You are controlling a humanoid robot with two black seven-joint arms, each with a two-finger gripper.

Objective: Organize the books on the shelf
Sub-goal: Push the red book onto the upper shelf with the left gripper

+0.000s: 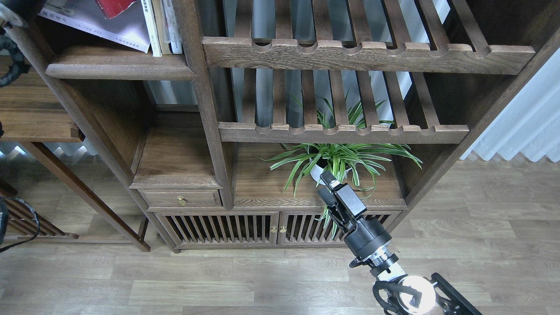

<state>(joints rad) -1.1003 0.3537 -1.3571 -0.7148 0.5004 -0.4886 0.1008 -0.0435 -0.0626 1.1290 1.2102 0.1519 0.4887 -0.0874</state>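
Note:
The shelf [118, 70] is the solid dark-brown board at the top left of the bookcase. A pale lavender-white book [100, 27] leans on it, cut off by the top edge. Only a corner of the dark red book [114, 5] shows above it. A few thin books [161, 26] stand upright against the post. Dark parts of my left arm [9, 52] show at the left edge; its gripper is out of view. My right gripper [325, 186] hangs low in front of the plant, open and holding nothing.
Two slatted racks with scalloped rails [341, 131] fill the bookcase's right half. A potted spider plant [337, 159] stands on the lower board just behind my right gripper. A small drawer [179, 199] and slatted cabinet doors [275, 227] lie below. A curtain [525, 127] hangs at right.

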